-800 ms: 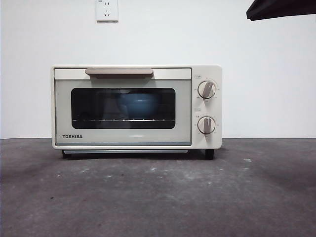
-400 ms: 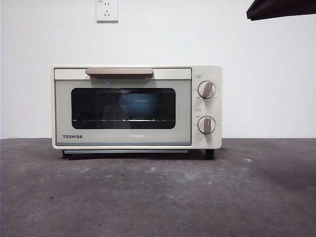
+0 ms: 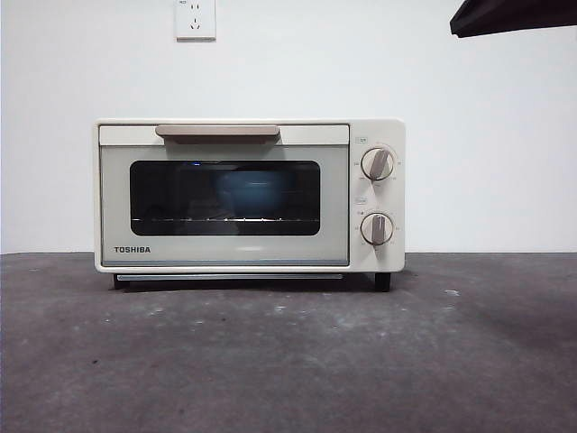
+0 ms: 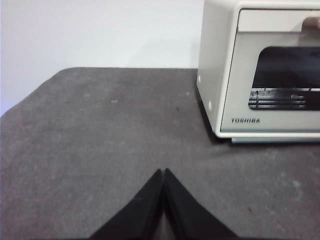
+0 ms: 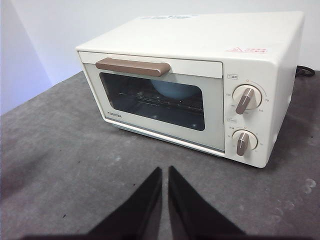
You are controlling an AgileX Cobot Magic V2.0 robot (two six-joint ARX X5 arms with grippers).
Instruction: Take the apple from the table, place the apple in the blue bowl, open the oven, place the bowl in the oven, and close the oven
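Black jaws of the left gripper (image 4: 163, 172) meet at their tips, holding nothing, above bare dark grey table (image 4: 100, 130) off the oven's (image 4: 260, 70) side; the right gripper (image 5: 165, 172) hangs before the oven front, jaws nearly together with a thin gap, also empty. Behind the oven's shut glass door the blue bowl (image 3: 252, 191) sits on the rack; the apple cannot be made out. A white wall socket (image 3: 196, 18) sits above, and a dark arm tip (image 3: 514, 13) shows at a top corner.

Even soft light, left wrist view blurry
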